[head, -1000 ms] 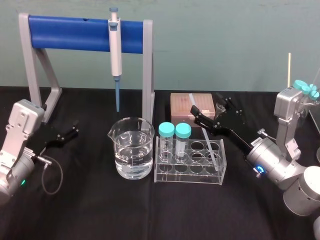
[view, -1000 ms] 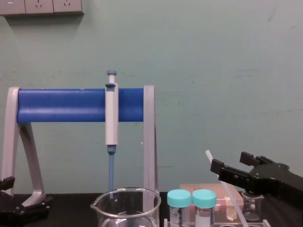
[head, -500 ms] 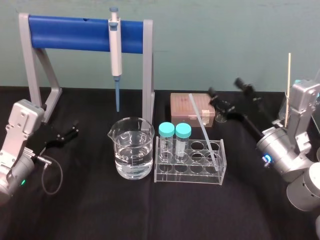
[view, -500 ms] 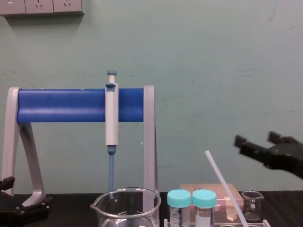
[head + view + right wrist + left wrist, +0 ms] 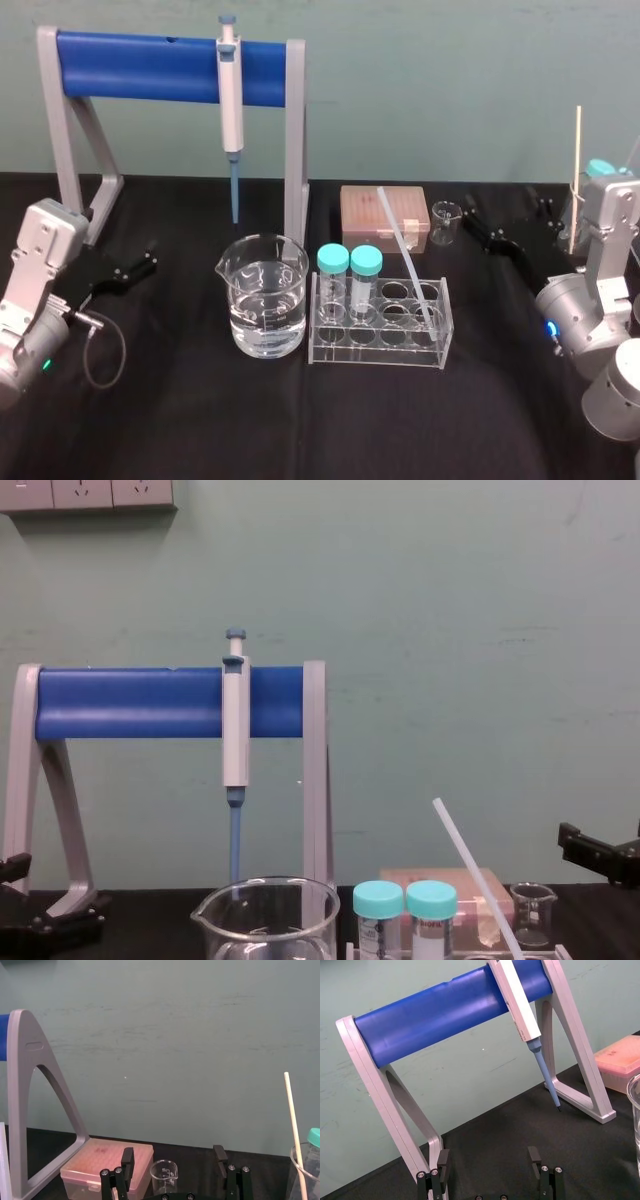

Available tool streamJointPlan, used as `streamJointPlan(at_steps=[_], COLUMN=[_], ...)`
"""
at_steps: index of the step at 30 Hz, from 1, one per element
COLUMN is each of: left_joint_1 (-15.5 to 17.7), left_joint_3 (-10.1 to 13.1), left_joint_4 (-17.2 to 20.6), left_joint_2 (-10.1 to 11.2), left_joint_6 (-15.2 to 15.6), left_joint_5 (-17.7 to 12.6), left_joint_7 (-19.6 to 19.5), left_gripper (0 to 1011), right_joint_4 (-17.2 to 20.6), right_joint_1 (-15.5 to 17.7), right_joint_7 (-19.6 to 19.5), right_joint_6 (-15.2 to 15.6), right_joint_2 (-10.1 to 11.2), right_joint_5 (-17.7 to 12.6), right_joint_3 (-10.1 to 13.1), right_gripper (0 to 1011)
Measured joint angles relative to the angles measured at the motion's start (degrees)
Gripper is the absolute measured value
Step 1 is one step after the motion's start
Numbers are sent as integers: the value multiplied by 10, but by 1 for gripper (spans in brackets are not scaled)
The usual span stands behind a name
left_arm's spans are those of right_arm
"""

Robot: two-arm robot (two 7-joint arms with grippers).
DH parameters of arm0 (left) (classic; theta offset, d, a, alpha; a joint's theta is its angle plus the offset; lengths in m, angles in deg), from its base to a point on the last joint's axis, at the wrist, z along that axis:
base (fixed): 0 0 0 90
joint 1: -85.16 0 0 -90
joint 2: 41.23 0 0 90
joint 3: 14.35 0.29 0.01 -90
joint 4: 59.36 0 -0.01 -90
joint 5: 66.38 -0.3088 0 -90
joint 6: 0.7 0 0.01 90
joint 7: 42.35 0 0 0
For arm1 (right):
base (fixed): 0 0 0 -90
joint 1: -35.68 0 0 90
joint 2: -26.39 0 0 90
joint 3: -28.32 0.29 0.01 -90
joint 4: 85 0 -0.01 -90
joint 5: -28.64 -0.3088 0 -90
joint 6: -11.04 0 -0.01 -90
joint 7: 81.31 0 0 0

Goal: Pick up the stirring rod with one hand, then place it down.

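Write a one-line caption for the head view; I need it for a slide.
Stirring rod leaning in the tube rack; right gripper open near the small beaker, left gripper open, parked far left.

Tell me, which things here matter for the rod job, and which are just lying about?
Job: stirring rod, leaning in the tube rack; right tool, open, off to the right.
Lying about: left tool parked open, pipette, blue stand, large beaker, small beaker, pink box.
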Motion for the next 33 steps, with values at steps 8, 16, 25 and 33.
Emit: streamJointPlan(at_steps=[8,16,25,33], left_joint_1=[0,0,0,0], left_joint_3=[0,0,0,0], left_joint_4=[0,0,0,0], left_joint_2=[0,0,0,0], left_joint_6=[0,0,0,0], left_joint_5=[0,0,0,0], left_joint_7=[0,0,0,0], left_gripper=[1000,1000,1000,1000], right_joint_4=[0,0,0,0], right_joint_1=[-1,-1,-2,-2], right_joint_7=[1,3,5,5], right_joint_6=[-3,-5,-6,-7], right_joint_2=[0,1,1,1], right_joint_5=[-1,-3,-4,-5], right_joint_3=[-1,-1,-2,-2], right_gripper=[1003,1003,1003,1003])
